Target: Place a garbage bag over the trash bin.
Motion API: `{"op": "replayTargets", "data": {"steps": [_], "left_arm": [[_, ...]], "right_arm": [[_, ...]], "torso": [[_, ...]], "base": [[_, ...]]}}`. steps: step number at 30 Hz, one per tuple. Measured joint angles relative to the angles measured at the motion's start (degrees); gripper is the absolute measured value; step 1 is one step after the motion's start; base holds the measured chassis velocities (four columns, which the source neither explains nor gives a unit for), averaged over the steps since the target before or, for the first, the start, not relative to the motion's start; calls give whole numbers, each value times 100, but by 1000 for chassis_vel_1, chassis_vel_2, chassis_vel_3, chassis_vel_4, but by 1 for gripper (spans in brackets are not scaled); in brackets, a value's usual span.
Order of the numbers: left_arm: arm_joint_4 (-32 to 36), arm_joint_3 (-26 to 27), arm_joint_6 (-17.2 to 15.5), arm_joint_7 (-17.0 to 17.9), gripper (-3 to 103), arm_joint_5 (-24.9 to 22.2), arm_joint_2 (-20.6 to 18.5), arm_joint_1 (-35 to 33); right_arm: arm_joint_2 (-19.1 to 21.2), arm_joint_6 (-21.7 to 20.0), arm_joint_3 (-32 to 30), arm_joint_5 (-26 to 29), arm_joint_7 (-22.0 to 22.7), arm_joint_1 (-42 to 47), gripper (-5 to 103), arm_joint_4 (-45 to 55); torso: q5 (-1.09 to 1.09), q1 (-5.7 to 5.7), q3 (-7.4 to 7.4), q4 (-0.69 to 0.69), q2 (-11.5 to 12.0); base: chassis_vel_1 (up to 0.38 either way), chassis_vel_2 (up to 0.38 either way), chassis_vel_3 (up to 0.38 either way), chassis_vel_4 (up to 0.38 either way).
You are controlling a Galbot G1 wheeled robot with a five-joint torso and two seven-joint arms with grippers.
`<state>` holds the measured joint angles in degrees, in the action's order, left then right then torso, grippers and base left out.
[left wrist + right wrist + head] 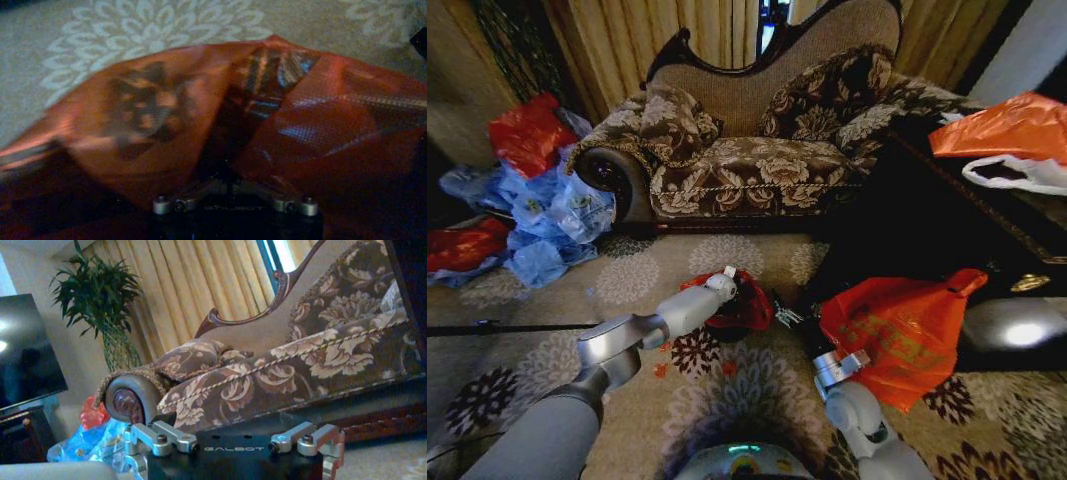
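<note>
Sofa [757, 150] behind; orange bundle [897, 330] just beside garbage bag [742, 300].

The garbage bag [200, 125] spreads crinkled and glossy across most of the frame. Patterned carpet [133, 30] shows along the top. The left gripper's base [233, 205] sits at bottom centre.

Floor covering: a beige carpet [642, 275] patterned with pale and dark flower medallions is seen across the head view.
Centre of carpet: the garbage bag [745, 302], glossy red-orange and crumpled, is found here; the trash bin cannot be made out under it.
Right of centre: a larger orange bag with yellowish print [897, 330] is laid on the carpet, against a dark cabinet [947, 225].
Far left: blue plastic bags [552, 220] and red plastic bags [467, 245] are heaped together.
Behind: a floral sofa [757, 165] is stood on the carpet.
</note>
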<state>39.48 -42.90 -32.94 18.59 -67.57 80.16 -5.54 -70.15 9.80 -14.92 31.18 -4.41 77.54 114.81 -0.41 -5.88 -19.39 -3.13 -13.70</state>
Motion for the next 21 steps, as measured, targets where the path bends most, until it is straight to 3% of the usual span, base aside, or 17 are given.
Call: {"op": "replayTargets", "data": {"steps": [4, 12, 17, 21], "left_arm": [[-588, -50, 322, -336, 0, 346, 312, -83], [-983, -25, 374, -756, 0, 653, 524, -333], [-1000, 140, 248, -788, 0, 659, 554, -410], [-818, 370, -46, -549, 0, 438, 526, -418]], "right_arm": [[5, 14, -5, -4, -3, 69, 100, 0], [62, 53, -48, -19, -25, 222, 100, 28], [75, 53, -52, -19, -19, 236, 100, 60], [70, 53, -60, -23, -13, 260, 100, 69]], "torso": [[0, 0, 0, -1, 0], [0, 0, 0, 0, -1], [-1, 0, 0, 1, -1], [-1, 0, 0, 0, -2]], "base": [[0, 0, 0, 0], [0, 0, 0, 0], [0, 0, 0, 0], [0, 0, 0, 0]]}}
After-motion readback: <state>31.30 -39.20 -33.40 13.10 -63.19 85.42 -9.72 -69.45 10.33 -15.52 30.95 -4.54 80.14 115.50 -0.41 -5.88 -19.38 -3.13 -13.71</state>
